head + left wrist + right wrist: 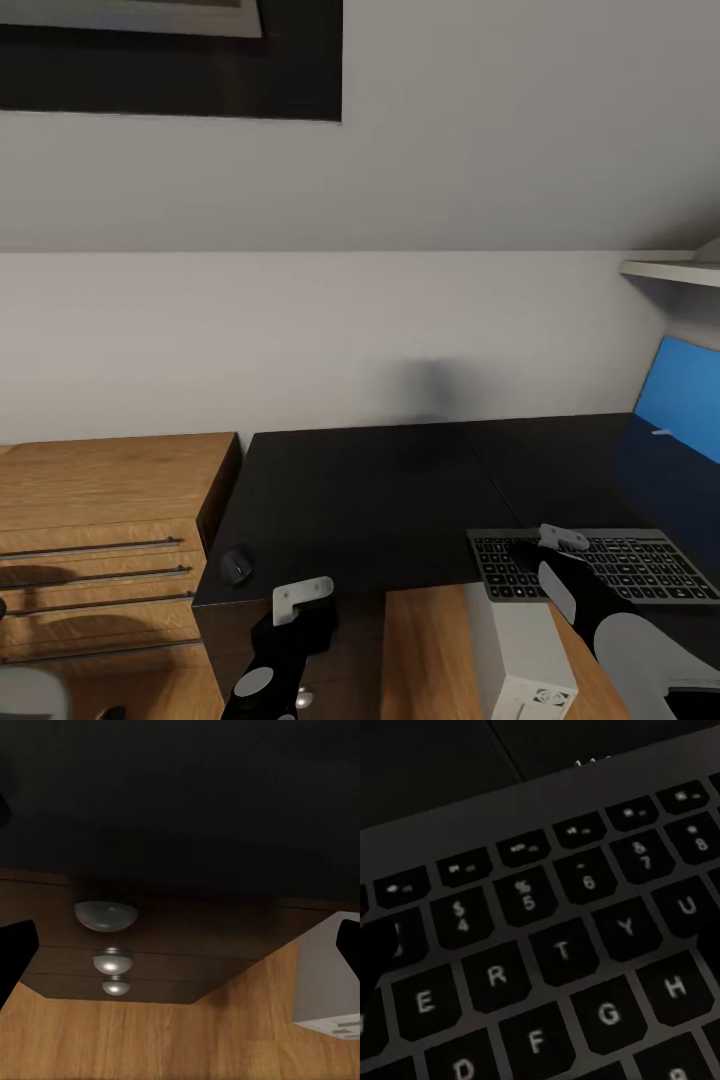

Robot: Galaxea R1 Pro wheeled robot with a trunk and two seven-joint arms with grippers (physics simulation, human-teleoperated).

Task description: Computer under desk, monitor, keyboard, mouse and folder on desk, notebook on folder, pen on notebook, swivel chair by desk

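The keyboard [590, 565] is lying on the desk [380, 490] near its front edge, right of centre. The right gripper [530, 552] is hovering right over the keyboard's left part, jaws apart. The mouse [237, 566] is sitting at the desk's near left corner. The left gripper [300, 600] is hanging above the desk edge, jaws apart, facing the drawer knobs [106, 916]. The computer [515, 655] is standing on the floor under the desk.

A home study corner in a simulated room: a glossy black L-shaped table [380, 490] stands against a plain white wall, with a keyboard [640, 560] and mouse [237, 566] on it. A light wood drawer chest [100, 530] stands beside it, a white computer tower [520, 650] on the wooden floor [150, 1042].
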